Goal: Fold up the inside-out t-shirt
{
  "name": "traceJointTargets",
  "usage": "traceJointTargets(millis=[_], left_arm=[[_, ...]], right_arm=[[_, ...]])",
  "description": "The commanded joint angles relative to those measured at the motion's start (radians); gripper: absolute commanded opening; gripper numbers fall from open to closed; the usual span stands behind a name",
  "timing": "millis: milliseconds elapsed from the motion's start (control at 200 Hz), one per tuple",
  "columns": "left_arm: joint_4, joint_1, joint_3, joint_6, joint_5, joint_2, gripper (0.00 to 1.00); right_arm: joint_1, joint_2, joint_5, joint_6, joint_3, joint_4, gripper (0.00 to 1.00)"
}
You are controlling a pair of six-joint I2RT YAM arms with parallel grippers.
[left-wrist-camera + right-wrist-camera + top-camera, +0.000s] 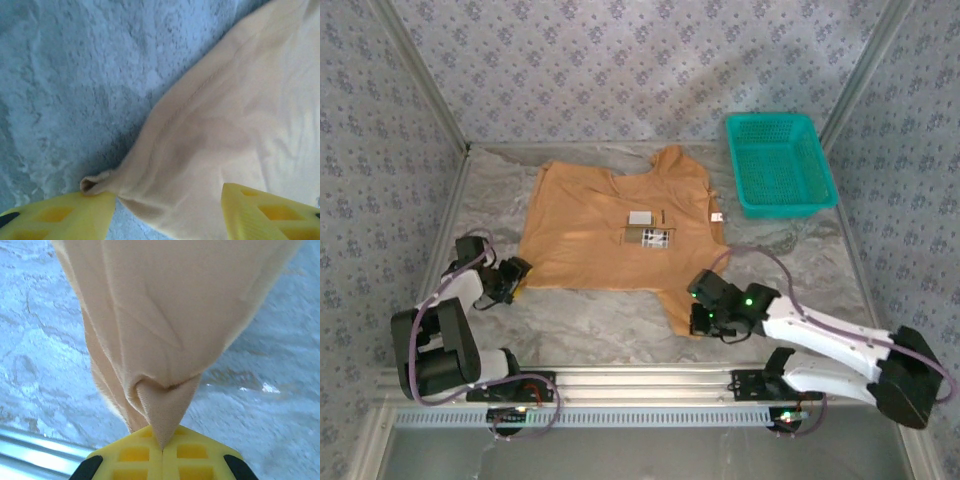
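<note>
nearest the arm bases, the right fingers [145, 457] are pressed together on a corner of the t-shirt [590, 235]. in the right wrist view the tan cloth bunches to a point and runs straight into the seam between the two yellow fingers, so that corner is clamped. from above, this corner is the tongue of fabric that sticks out toward the near edge of the worktop [590, 320], away from the rest of the hem.

a little farther back on the other side, the left fingers [60, 215] stand apart at the shirt's near left corner. the left wrist view shows the curled tip of that corner touching one finger and cloth lying between the two, but nothing is pinched yet.

beyond them the shirt lies spread over the middle of the worktop, mostly flat and in a single layer as far as i can tell. a small white label [640, 217] shows near its centre. no part is turned over onto another. a teal basket [785, 209] sits at the far right, near the shirt and not touching it as far as i can tell.

my reading is that the fold itself has not begun. one corner is secured, the second grasp looks about to be made, and every fold is left to do, likely starting with carrying the near edge toward the far one.
</note>
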Motion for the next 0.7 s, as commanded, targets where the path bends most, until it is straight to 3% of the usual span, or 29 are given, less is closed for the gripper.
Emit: traceJointTargets(millis=[0, 175, 215, 310, 415, 535, 695], left_arm=[[0.025, 0.014, -0.036, 0.013, -0.087, 0.01, 0.6], [0.022, -0.011, -0.068, -0.017, -0.06, -0.07, 0.58], [0.004, -0.022, -0.069, -0.016, -0.067, -0.093, 0.58], [-0.065, -0.037, -0.053, 0.002, -0.1, -0.153, 0.59], [-0.162, -0.048, -0.019, 0.023, -0.166, -0.231, 0.6], [-0.241, -0.052, -0.003, 0.02, -0.234, -0.324, 0.6], [-0.258, -0.054, -0.036, -0.005, -0.268, -0.363, 0.59]], right_arm=[[0.003, -0.072, -0.054, 0.065, -0.08, -0.095, 0.0], [0.019, -0.12, -0.071, 0.136, -0.178, -0.044, 0.01], [0.019, -0.115, -0.068, 0.136, -0.181, -0.034, 0.11], [0.02, -0.104, -0.025, 0.128, -0.14, -0.063, 0.51], [0.021, -0.114, 0.066, 0.122, -0.061, -0.179, 0.63], [0.003, -0.125, 0.087, 0.125, -0.042, -0.222, 0.65], [-0.012, -0.096, 0.035, 0.122, -0.099, -0.126, 0.47]])
